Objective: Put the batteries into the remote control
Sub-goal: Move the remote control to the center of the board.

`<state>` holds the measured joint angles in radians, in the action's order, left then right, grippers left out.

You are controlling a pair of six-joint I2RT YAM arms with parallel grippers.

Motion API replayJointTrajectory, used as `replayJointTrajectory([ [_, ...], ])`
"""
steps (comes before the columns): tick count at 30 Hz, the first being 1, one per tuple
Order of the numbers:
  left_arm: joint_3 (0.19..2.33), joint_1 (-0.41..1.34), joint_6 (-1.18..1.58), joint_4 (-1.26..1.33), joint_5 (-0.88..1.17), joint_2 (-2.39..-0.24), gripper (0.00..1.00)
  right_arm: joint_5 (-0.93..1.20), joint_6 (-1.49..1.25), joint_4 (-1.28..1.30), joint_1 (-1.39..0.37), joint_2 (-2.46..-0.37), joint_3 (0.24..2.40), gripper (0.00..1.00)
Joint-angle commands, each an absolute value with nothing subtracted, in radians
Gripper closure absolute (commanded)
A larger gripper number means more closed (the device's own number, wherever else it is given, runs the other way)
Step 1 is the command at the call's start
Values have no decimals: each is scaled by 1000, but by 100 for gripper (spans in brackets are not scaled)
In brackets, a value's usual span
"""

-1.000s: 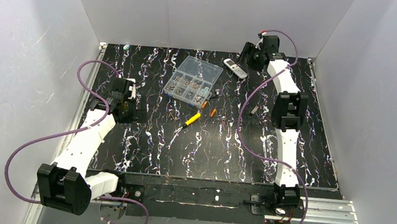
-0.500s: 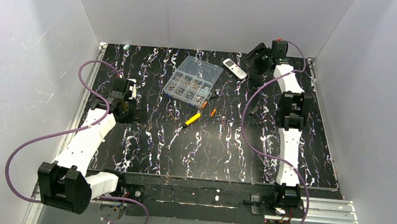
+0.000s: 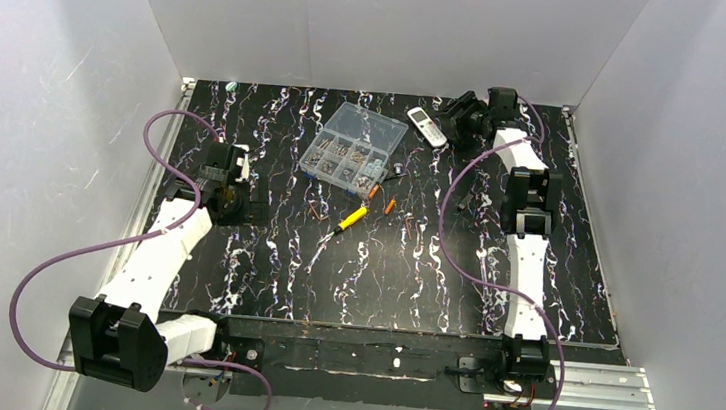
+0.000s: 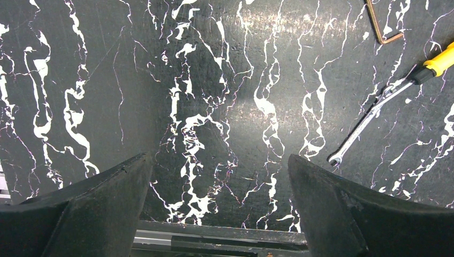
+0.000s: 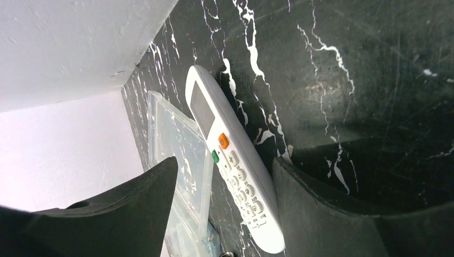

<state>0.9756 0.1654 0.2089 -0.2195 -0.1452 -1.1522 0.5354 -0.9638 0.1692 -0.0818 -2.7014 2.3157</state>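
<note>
Clear box [image 5: 174, 140] just beside remote control [image 5: 234, 160]

**A:** Where does the top view look from?

**B:** From high up behind the arm bases. It tilts down over the whole table [image 3: 264, 256], with walls on three sides.

**A:** And the left wrist view?

**B:** That one is close over the table, facing almost straight down. It shares the screwdriver [image 4: 440, 61] with the top view.

**A:** The right wrist view?

**B:** It's rolled sideways and low by the far wall, close to the remote control [image 5: 233, 160] and the clear box [image 5: 179, 144]. Both also appear in the top view.
</note>
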Motion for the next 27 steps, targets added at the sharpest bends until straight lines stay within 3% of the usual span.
replayJointTrajectory([
  [1,998,160,198,-304,-143,-1154,0,541,-883,247,-114,-2642,2263,27],
  [17,997,160,201,-304,-137,-1149,0,288,-582,643,-219,-2630,2390,29],
  [27,997,159,203,-304,-132,-1148,1,164,-526,749,-270,-2622,2400,47],
])
